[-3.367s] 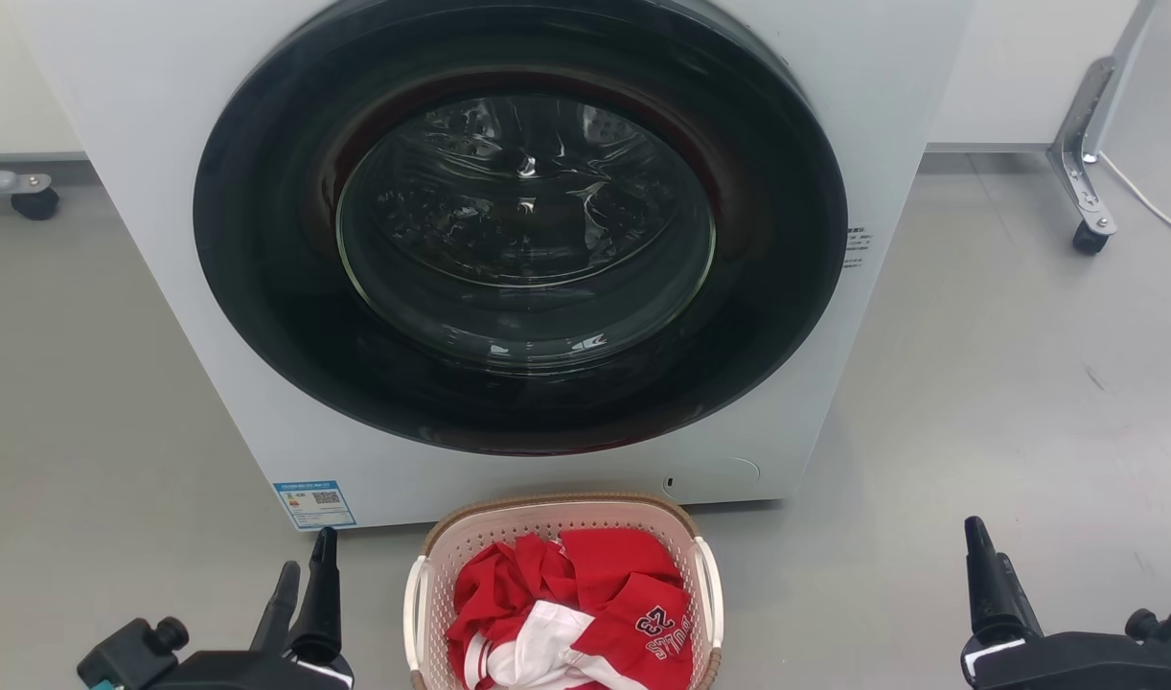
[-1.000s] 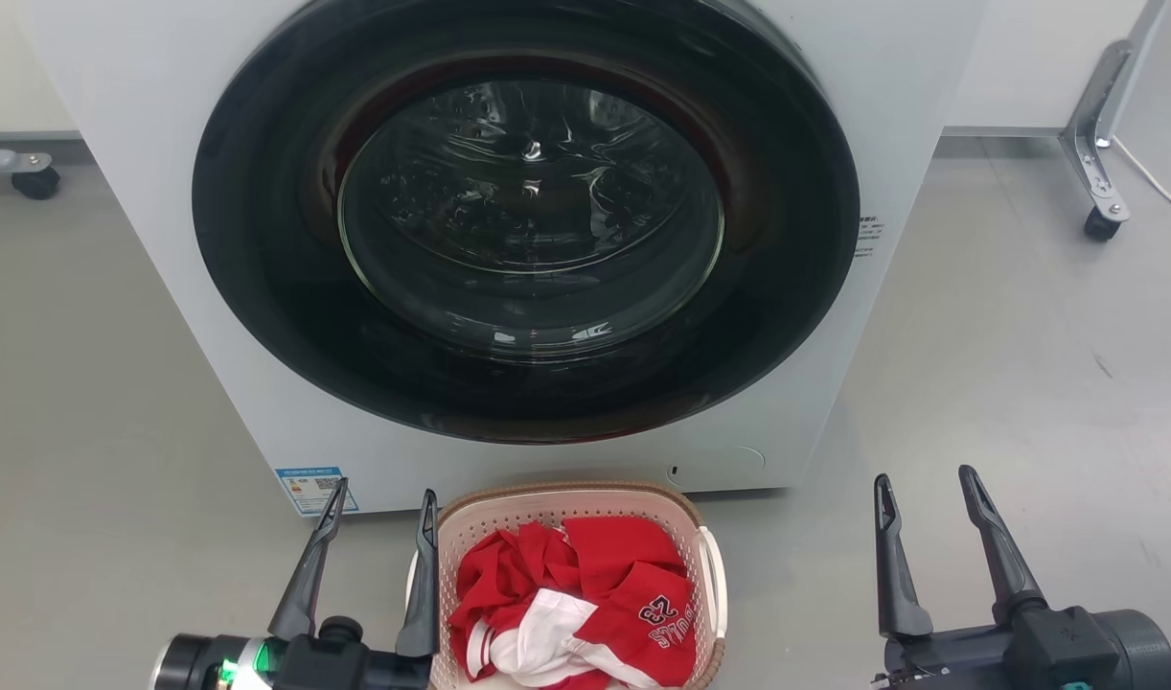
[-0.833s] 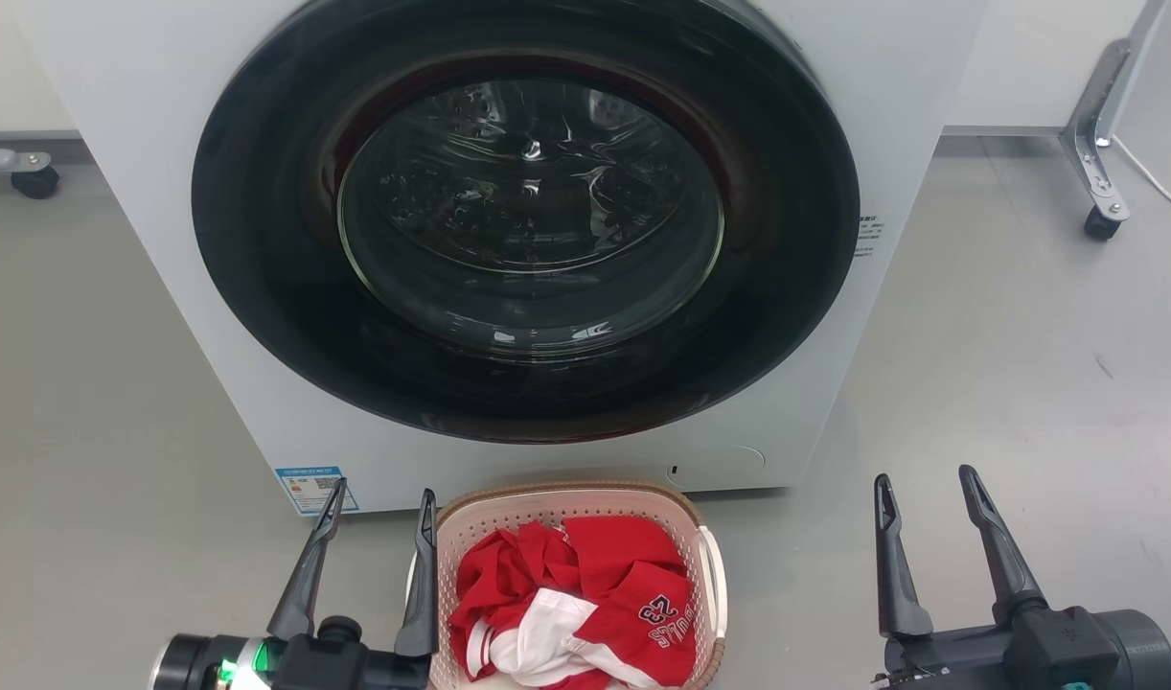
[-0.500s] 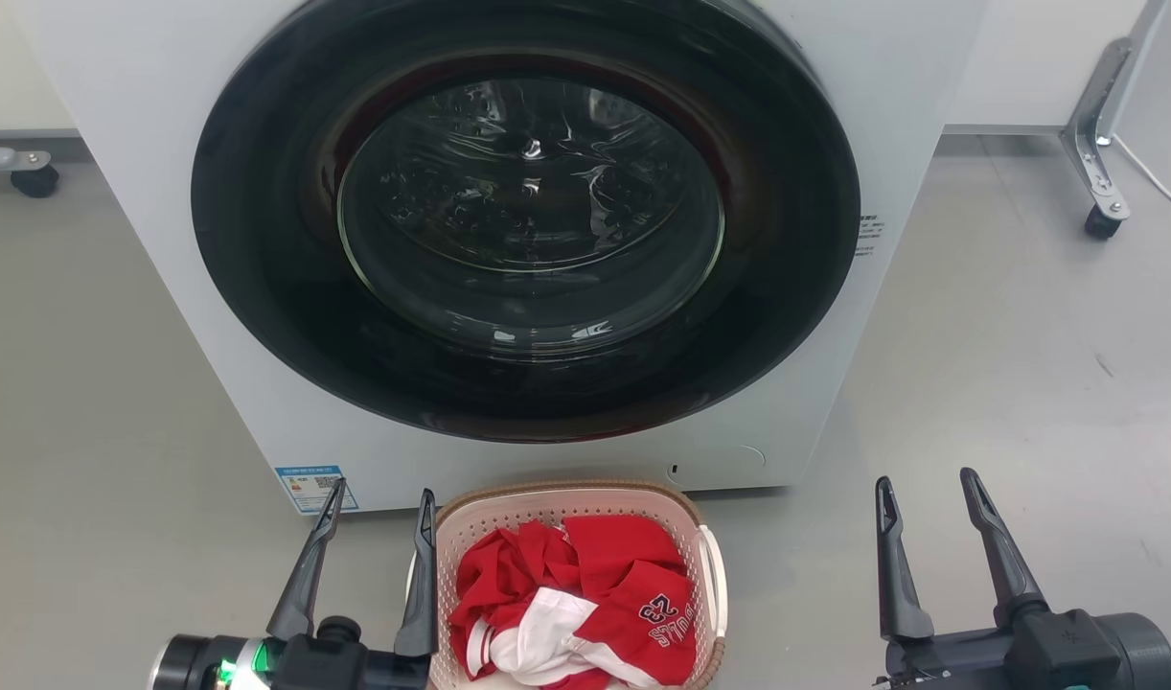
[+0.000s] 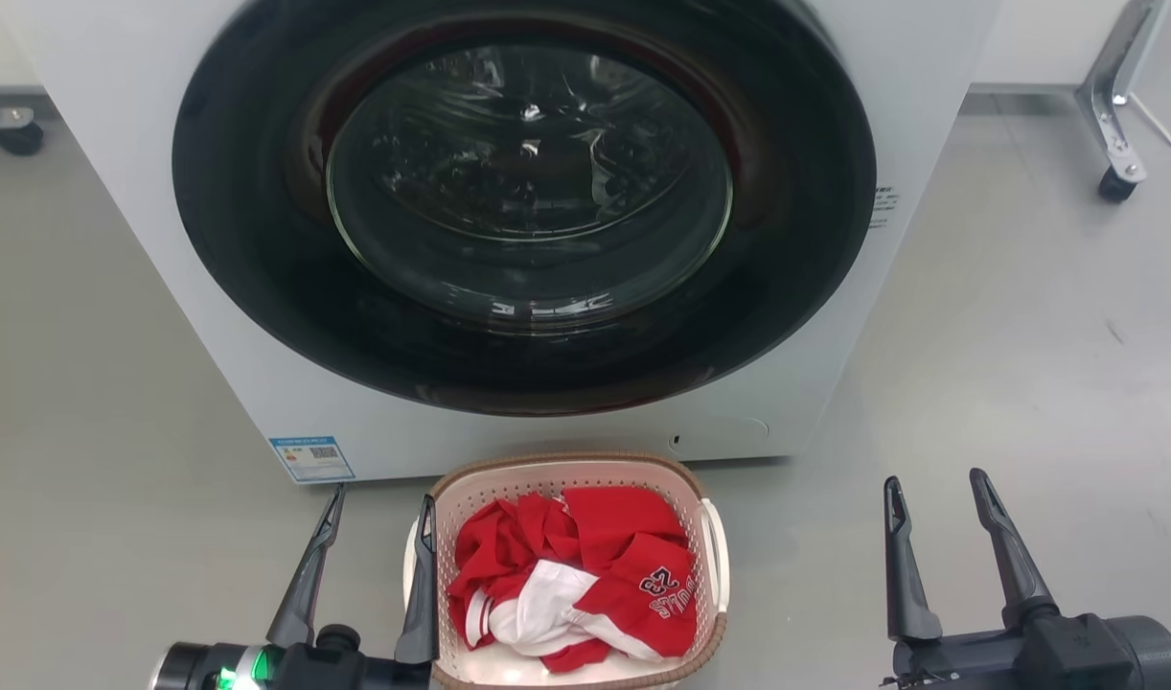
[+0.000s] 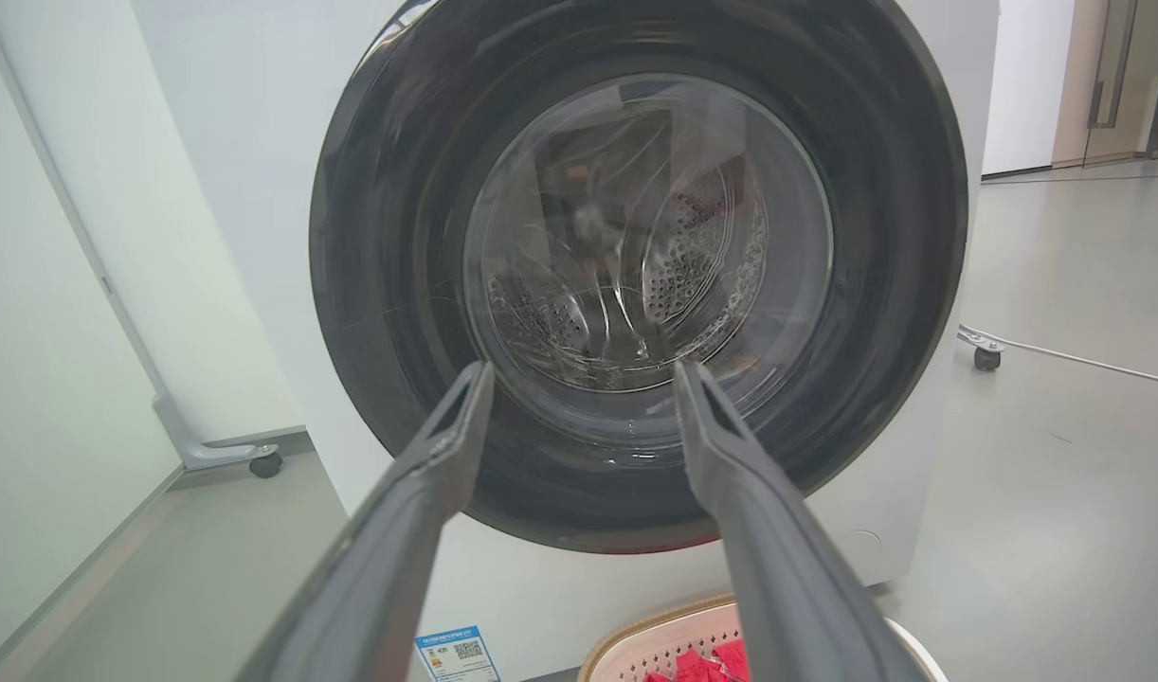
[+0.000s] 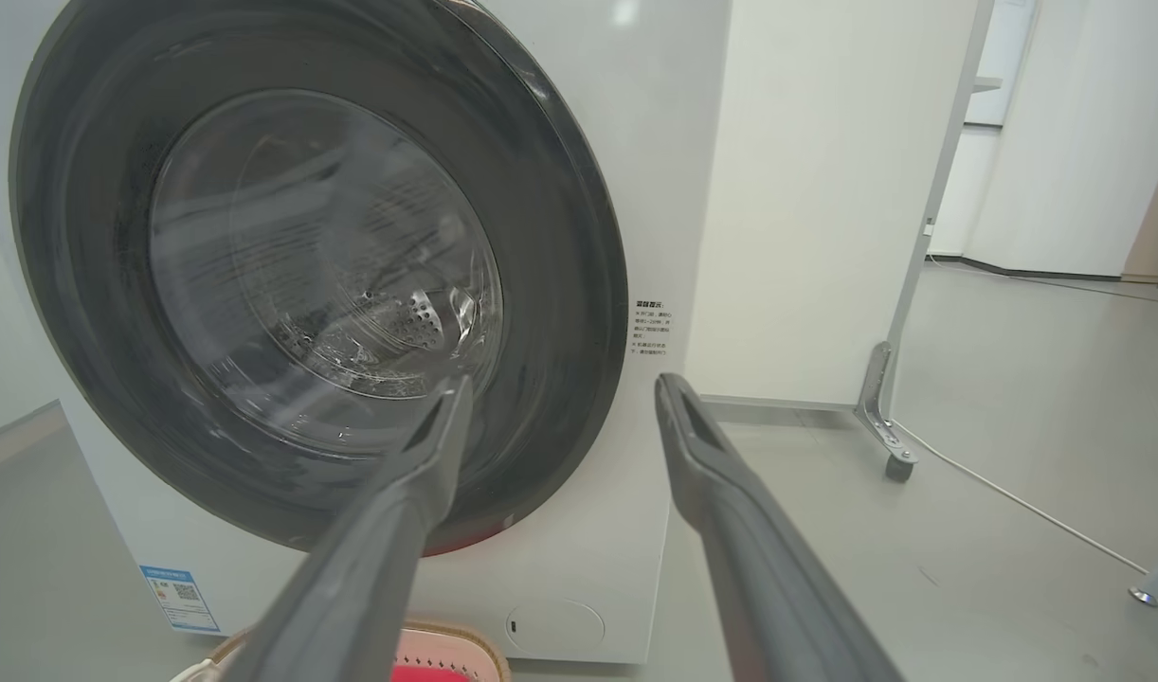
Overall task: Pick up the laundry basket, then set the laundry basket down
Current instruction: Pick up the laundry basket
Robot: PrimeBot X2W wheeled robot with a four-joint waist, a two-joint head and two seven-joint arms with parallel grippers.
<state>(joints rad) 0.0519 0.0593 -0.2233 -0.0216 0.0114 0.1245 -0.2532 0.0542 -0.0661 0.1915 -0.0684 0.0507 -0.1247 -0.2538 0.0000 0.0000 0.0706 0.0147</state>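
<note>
The laundry basket [image 5: 557, 466], cream-pink with a brown woven rim and white side handles, stands on the grey floor right in front of the washer [image 5: 116, 192]. Red and white clothes [image 5: 585, 575] lie in it. My left gripper [image 5: 382, 498] is open, its right finger over the basket's left handle, nothing held. My right gripper [image 5: 935, 481] is open above bare floor, well to the right of the basket. In the left wrist view the left gripper [image 6: 584, 371] points at the washer door, with the basket [image 6: 636, 642] low between the fingers. The right gripper [image 7: 565, 382] points past the door's right edge, the basket's rim [image 7: 475, 646] at the bottom.
The washer's round dark door [image 5: 523, 192] is shut. A blue label [image 5: 309, 458] sits at its lower left corner. Wheeled frame legs stand at the far right [image 5: 1113, 177] and far left [image 5: 15, 139], and a white cable [image 5: 1165, 120] runs along the floor at right.
The whole picture has slid upward, so the camera has moved and more of the basket shows. Since 3.4 s ago both grippers have stayed open and the left has come to the basket's left edge.
</note>
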